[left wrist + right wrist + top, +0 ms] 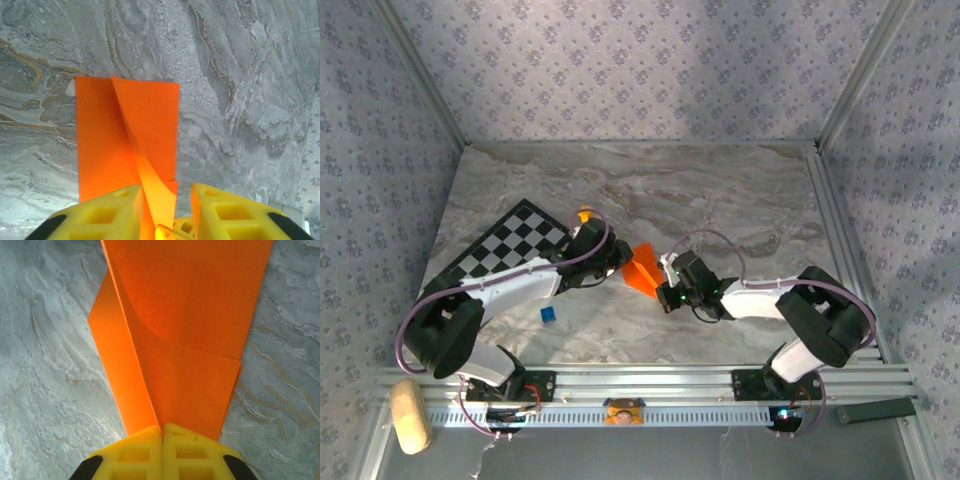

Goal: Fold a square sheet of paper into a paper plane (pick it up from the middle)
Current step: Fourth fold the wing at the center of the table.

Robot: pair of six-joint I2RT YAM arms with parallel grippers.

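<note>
The square sheet of paper [642, 270], bright orange and creased into a folded, partly standing shape, is at the middle of the marble table between my two grippers. My right gripper [162, 427] is shut on the paper's [190, 315] near edge at the crease, and both flaps spread away from its yellow fingertips. My left gripper [166, 192] is open at the opposite end. A raised flap of the paper [150, 115] stands between its fingers, close to the left finger [115, 205] and apart from the right one. Seen from above, the left gripper [618, 258] and the right gripper [665, 282] face each other.
A black-and-white checkered board [510, 245] lies at the left, under the left arm. A small yellow-orange cube [584, 213] sits behind that arm and a small blue cube [550, 314] in front of it. A tan roll [410, 415] lies off the table's near left corner.
</note>
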